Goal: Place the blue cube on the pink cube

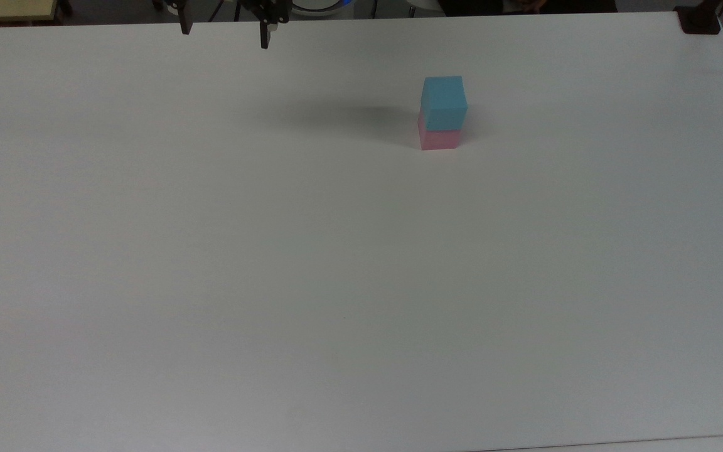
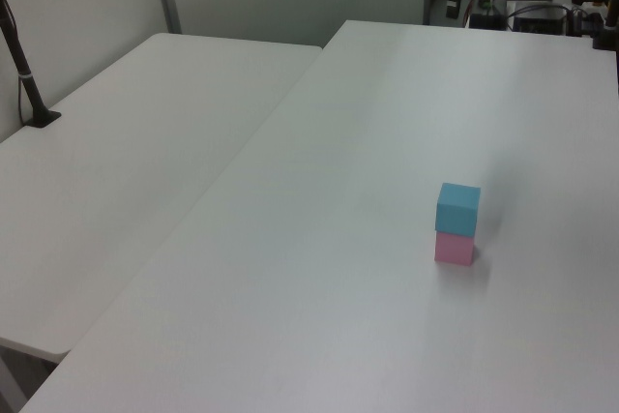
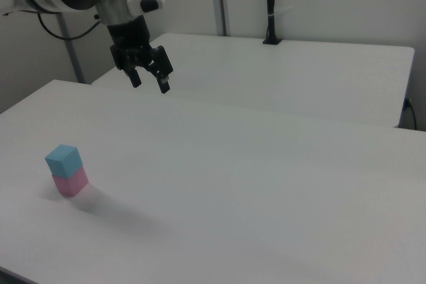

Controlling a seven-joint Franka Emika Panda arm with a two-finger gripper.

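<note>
Your blue cube [image 1: 444, 100] sits on the pink cube [image 1: 439, 139], slightly offset. The gripper [image 3: 150, 82] hangs well apart, fingers spread wide and empty. Only risk I'd guess: bump the table [image 1: 361, 282] and it topples.

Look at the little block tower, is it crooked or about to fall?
Nothing stands out. The blue cube sits flat on the pink cube, only slightly offset toward the top view's right, and both look undamaged. The end effector hangs open above the white table, well away from the stack.
</note>
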